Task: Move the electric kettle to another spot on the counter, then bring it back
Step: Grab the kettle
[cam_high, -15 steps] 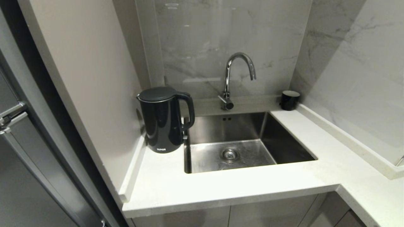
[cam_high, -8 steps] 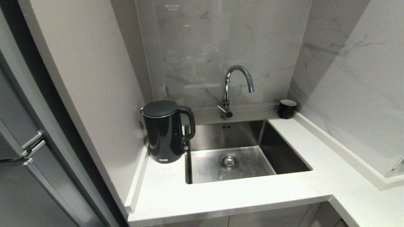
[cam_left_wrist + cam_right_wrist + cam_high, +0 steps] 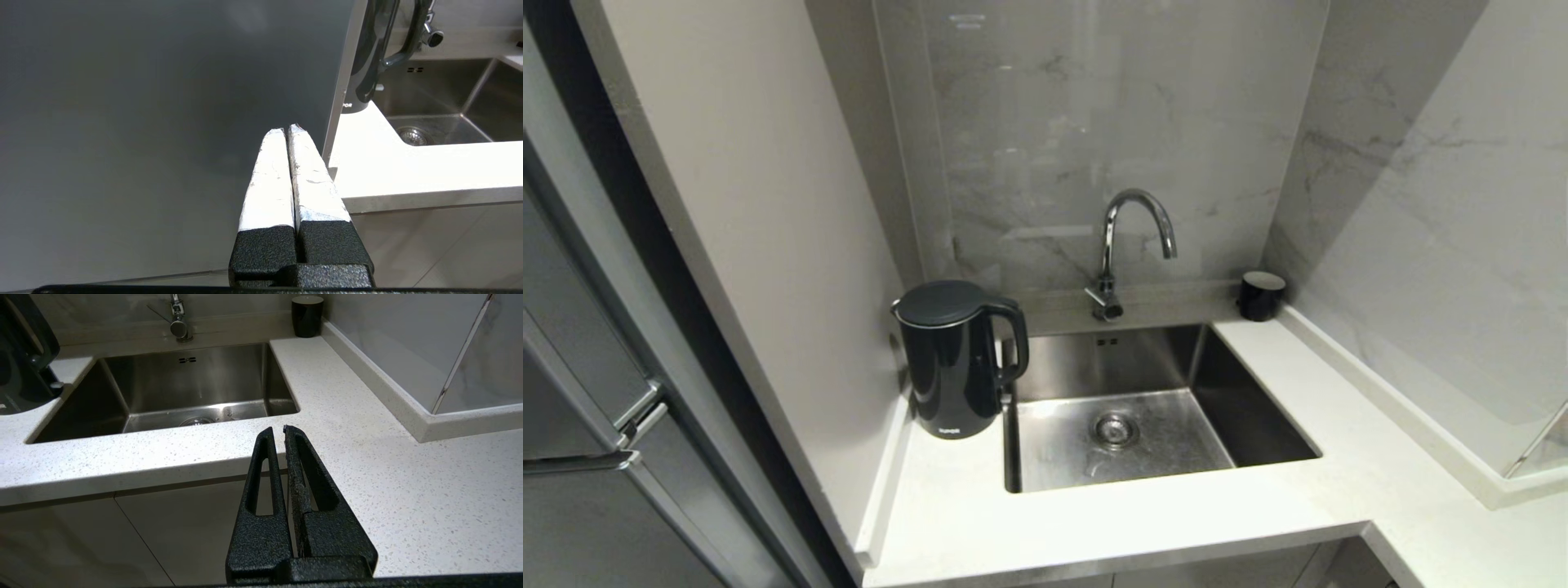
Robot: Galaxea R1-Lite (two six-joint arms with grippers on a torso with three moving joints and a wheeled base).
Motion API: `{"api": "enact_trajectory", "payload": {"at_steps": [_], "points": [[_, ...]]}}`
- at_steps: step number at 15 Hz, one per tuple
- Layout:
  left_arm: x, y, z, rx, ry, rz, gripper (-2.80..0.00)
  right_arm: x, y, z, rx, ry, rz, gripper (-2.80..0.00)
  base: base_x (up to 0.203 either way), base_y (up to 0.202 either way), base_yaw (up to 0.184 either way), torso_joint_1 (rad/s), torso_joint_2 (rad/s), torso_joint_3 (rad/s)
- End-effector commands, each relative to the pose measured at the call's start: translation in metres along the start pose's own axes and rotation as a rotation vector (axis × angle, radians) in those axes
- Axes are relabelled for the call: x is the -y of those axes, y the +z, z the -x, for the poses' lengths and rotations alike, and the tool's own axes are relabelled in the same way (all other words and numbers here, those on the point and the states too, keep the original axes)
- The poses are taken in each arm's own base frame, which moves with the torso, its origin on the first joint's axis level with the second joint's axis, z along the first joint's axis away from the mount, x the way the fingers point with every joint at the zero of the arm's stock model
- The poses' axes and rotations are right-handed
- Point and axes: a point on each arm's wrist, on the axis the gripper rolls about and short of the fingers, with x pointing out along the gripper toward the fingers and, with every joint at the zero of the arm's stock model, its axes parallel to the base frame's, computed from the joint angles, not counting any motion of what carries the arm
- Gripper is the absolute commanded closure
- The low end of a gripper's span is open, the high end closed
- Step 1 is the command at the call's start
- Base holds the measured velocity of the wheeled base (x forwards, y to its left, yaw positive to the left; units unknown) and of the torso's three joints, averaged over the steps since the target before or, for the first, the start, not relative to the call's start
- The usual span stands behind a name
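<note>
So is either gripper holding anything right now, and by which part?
Nothing is held. The left gripper and right gripper are shut and empty; the electric kettle stands untouched.

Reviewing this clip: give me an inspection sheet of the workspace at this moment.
Surface: white speckled counter around a steel sink.
Job's things: kettle upright in the counter's left corner, beside the sink.
Clutter: black cup in the back right corner.
End effectors: left end effector shut, empty, before a grey panel; right end effector shut, empty, over the counter's front edge.
Cables: nothing seen.
Surroundings: tap, marble-look walls.
</note>
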Motion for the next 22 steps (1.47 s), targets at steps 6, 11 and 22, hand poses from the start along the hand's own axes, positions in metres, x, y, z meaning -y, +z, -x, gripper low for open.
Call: {"api": "enact_trajectory", "payload": {"at_steps": [6,11,22], "points": [[0.0000,0.0000,-0.0001,-0.001,0.001,0.001,0.00,0.0000,0.0000,-0.0001,-0.002,0.000,0.001,0.00,0.000,0.000,0.000,0.143,-0.33,-0.183],[0.0000,0.0000,-0.0001,-0.001,0.000,0.000,0.00,0.0000,0.0000,-0.0001,-0.002,0.000,0.001,0.00,0.000,0.000,0.000,0.005,-0.01,-0.004],[0.0000,0.0000,-0.0001,-0.001,0.002,0.002,0.00,0.0000,0.0000,-0.0001,-0.002,0.000,0.001,0.00,0.000,0.000,0.000,0.000,0.00,0.000]]}}
